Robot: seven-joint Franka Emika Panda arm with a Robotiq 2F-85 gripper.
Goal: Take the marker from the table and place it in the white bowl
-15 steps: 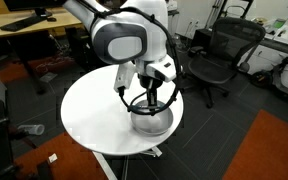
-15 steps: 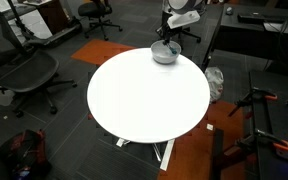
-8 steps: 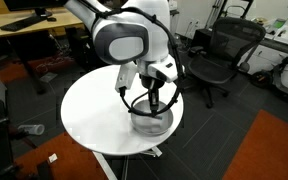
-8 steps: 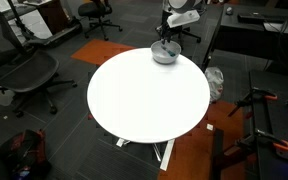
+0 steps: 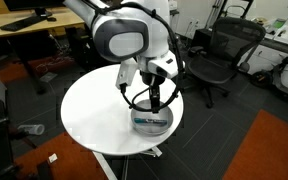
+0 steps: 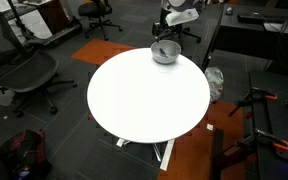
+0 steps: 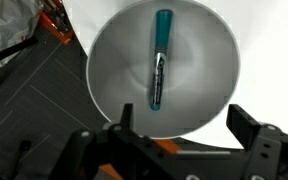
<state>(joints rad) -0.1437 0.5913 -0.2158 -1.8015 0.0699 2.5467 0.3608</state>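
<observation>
I am hovering straight above the bowl point(image 7: 109, 70), with my gripper point(image 7: 181, 128) spread wide and grasping nothing. The marker point(image 7: 159, 58) is lying inside the bowl, flat along its bottom, its teal end pointing away from my fingers point(image 7: 246, 128) and clear of both of them. The bowl is sitting on the table point(image 7: 269, 30), close to the edge, and dark floor is showing just beyond that edge. In both exterior views my arm point(image 5: 124, 40) is reaching down over the bowl at the table's rim.
</observation>
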